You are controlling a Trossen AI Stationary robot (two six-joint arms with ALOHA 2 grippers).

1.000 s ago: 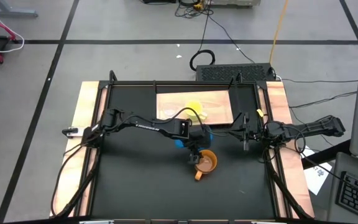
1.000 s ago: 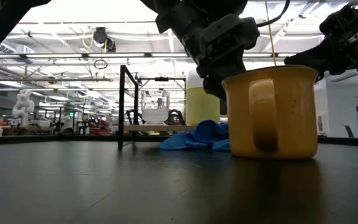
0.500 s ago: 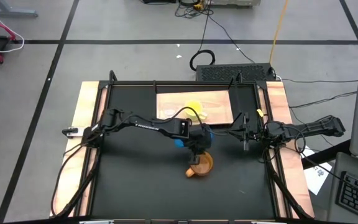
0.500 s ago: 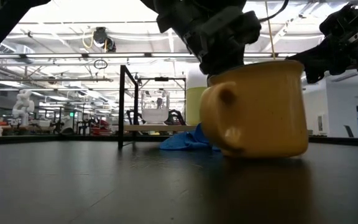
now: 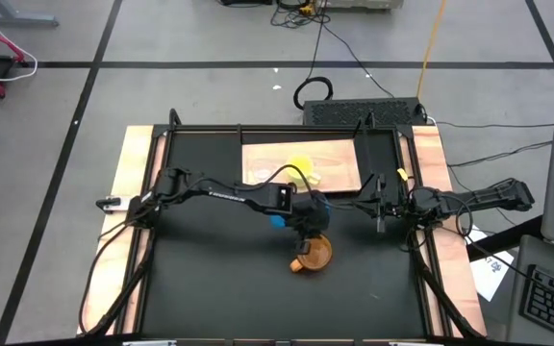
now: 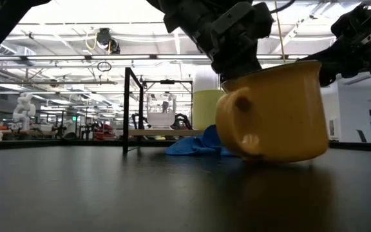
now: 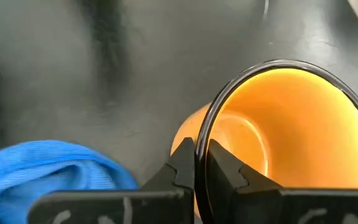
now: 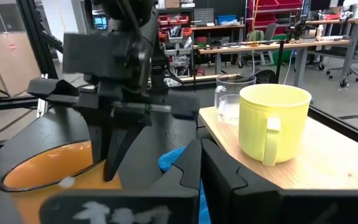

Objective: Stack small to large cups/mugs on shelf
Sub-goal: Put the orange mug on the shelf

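Observation:
The orange-brown mug (image 5: pixel 314 254) stands on the black table near its middle, with my left gripper (image 5: pixel 308 231) shut on its rim. In the low view the mug (image 6: pixel 275 116) tilts, its handle (image 6: pixel 238 122) turned sideways. The yellow mug (image 8: pixel 272 121) and the clear cup (image 8: pixel 232 99) stand on their bases side by side on the light-wood shelf (image 5: pixel 339 159) at the far side. My right gripper (image 5: pixel 378 219) hovers shut to the right of the orange-brown mug, holding nothing. My left gripper pinches the orange-brown mug's rim (image 7: pixel 201 134) with one finger (image 7: pixel 222 171) inside the mug and the other finger (image 7: pixel 180 167) outside on its wall. The fingers come from above, pointing down. The mug tilts in the hold, its base at the table top.
A crumpled blue cloth (image 5: pixel 276 220) lies right beside the orange-brown mug, on its far left side. A black frame with upright posts (image 6: pixel 127 109) borders the table. Bare black table (image 5: pixel 210 279) stretches along the near side.
My left gripper has shut on the orange-brown mug's rim. The mug has turned about, its handle swinging from the near side toward the table's left, and it has tipped from upright to a tilt.

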